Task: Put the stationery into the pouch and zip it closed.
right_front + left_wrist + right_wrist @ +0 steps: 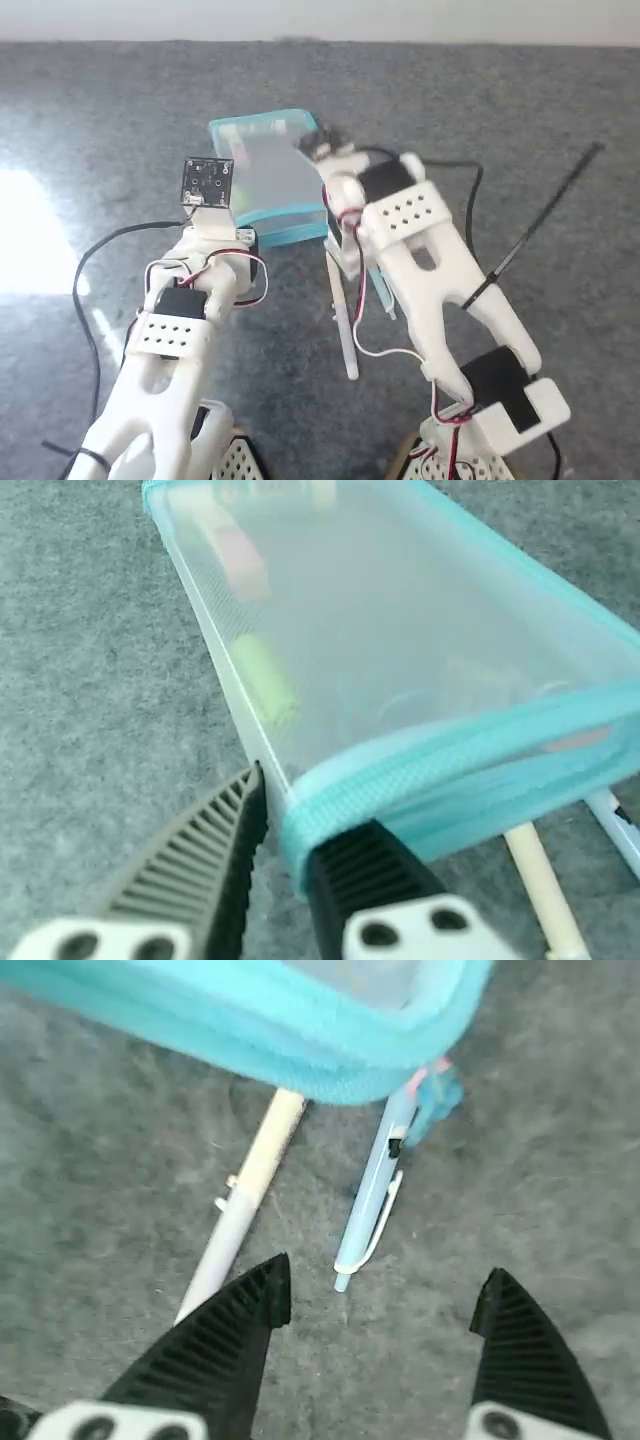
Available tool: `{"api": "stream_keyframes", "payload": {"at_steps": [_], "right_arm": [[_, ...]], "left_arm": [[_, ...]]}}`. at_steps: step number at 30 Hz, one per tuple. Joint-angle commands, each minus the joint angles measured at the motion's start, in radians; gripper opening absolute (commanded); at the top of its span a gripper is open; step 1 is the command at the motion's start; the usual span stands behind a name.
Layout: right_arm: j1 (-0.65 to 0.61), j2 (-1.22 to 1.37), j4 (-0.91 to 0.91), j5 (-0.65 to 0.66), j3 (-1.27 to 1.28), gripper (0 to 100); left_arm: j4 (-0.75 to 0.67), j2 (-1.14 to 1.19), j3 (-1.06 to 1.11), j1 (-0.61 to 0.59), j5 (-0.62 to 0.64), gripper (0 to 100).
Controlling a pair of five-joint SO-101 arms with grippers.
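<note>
Right wrist view pretty much tells it: right jaws are spread wide, hanging over the blue pen [372, 1200]. It lies just beside the cream pen [245, 1195], and both run lengthwise from under the pouch [300, 1050] rim toward the tabletop's near edge, so the closing line cuts across the barrels. My guess is the right arm takes the blue one, since it's way nearer. Left jaws are pinching the pouch's near left corner, probably to steady it. Inside the pouch: a green marker-ish thing [262, 680], something pink [238, 558], rest too blurry.
</note>
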Motion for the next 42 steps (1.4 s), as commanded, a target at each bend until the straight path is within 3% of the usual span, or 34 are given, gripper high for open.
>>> {"api": "stream_keyframes", "payload": {"at_steps": [1,8,15,20,22,27,31,36,42], "right_arm": [[0.022,-0.064,-0.203,0.011,0.192,28.6],[0.127,-0.008,-0.26,0.017,0.233,28.5],[0.102,0.162,-0.329,-0.12,0.229,28.5],[0.087,0.216,-0.36,-0.132,0.227,28.3],[0.09,0.222,-0.354,-0.132,0.229,24.1],[0.137,0.217,-0.357,-0.124,0.229,2.0],[0.186,0.209,-0.325,-0.123,0.221,0.8],[0.268,0.096,-0.188,-0.044,0.175,0.8],[0.277,-0.237,-0.031,0.034,0.195,0.8]], "left_arm": [[-0.012,0.0,-0.008,0.006,-0.003,1],[-0.012,-0.002,-0.008,0.005,-0.003,1],[-0.012,-0.002,-0.008,0.006,-0.003,1],[-0.012,0.0,-0.008,0.005,-0.003,1],[-0.012,0.0,-0.008,0.005,-0.003,1],[-0.012,0.0,-0.007,0.005,-0.003,1],[-0.012,0.0,-0.007,0.005,-0.003,1],[-0.012,0.0,-0.007,0.005,-0.005,1],[-0.014,0.0,-0.007,0.005,-0.005,1]]}}
